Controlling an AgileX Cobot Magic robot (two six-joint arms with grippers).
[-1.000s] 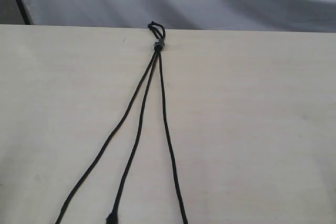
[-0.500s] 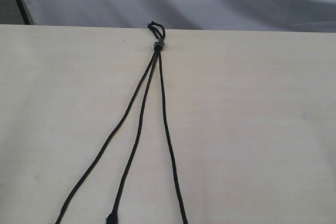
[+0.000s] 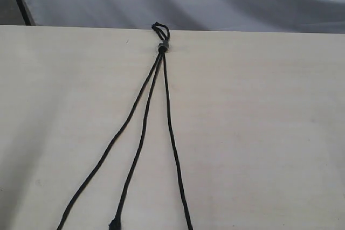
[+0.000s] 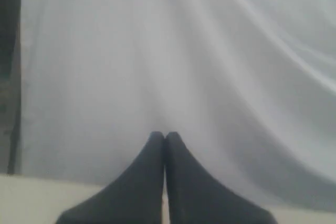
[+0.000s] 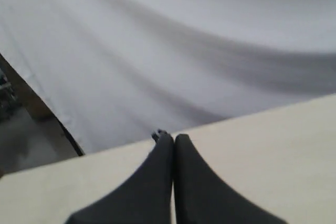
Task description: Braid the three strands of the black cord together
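Thin matte-black cord (image 3: 162, 47) on pale wooden table (image 3: 259, 133), three loose strands (image 3: 141, 133) fanning toward 6 o'clock; left hand (image 4: 165, 137), right hand (image 5: 174, 139) pressed together.

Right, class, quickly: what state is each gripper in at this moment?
Left gripper: shut, holding nothing.
Right gripper: shut, holding nothing.

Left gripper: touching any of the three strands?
Apart. The left wrist view shows the left gripper shut, its tips bare against the white backdrop with nothing on them. The exterior view shows the three strands lying on the table with no gripper near.
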